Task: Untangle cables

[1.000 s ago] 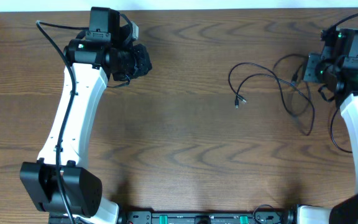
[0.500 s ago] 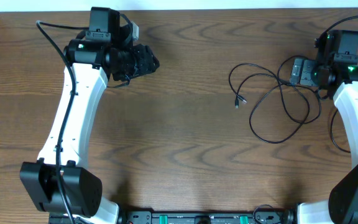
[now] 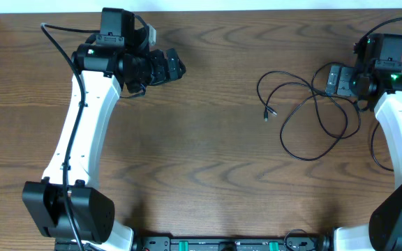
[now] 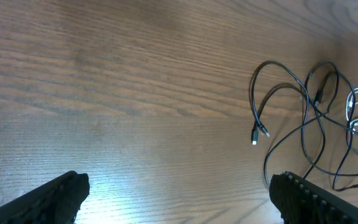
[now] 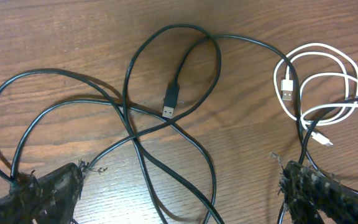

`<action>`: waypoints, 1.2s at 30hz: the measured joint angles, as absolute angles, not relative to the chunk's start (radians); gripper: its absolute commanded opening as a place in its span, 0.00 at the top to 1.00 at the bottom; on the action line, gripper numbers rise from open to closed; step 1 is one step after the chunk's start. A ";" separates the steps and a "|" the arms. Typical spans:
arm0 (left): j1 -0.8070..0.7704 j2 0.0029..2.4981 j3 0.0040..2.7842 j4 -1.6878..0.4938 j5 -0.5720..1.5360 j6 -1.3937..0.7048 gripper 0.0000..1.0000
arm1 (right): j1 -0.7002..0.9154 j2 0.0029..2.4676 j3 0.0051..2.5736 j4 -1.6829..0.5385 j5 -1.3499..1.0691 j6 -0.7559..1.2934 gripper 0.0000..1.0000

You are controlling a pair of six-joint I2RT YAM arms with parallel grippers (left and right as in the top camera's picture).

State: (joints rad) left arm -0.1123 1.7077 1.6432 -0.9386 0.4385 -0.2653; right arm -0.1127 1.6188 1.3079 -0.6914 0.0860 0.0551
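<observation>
Setting: Two robot arms work at a wooden table [image 3: 208, 160], with the whole job gathered on its right side.
Cables: Two black cables [image 5: 133, 135] lie in overlapping loops on the wood and cross each other in several places. A loose plug [image 3: 267, 113] points toward the middle of the table, and a USB plug [image 5: 171, 98] sits inside one loop.
White cable: The white cable [image 5: 321, 45] is coiled at the right edge of the heap, with a black strand running across its coil.
Right gripper: The right gripper [image 5: 182, 177] hangs directly over the heap with its fingers spread wide. Black strands lie on the table between the fingers, but it grips nothing.
Left gripper: The left gripper [image 3: 170, 65] hovers over bare wood, well apart from the cables. Its fingers are also spread, and it is empty.
Step in hand: This appears to be a moment between grasps. Nothing is held and the three cords are not yet separated, so the task looks far from done.
Next move: The likely move is a pinch on a single strand, drawn sideways clear of the rest. The white coil or the loose plug end look like the easiest picks. The left arm would have to cross the table to pin or take another strand.
Risk: Closing on a crossing could catch two strands at once and drag the whole heap.
</observation>
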 measured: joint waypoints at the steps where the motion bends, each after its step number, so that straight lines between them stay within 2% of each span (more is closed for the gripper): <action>1: -0.112 1.708 1.643 -0.939 0.439 -0.265 0.02 | -0.113 1.619 1.308 -0.691 0.086 0.055 0.01; 31: -0.112 1.708 1.643 -0.939 0.439 -0.266 0.02 | -0.113 1.618 1.308 -0.692 0.086 0.055 0.01; 36: -0.112 1.708 1.643 -0.939 0.439 -0.265 0.02 | -0.112 1.545 1.308 -0.693 0.086 0.055 0.01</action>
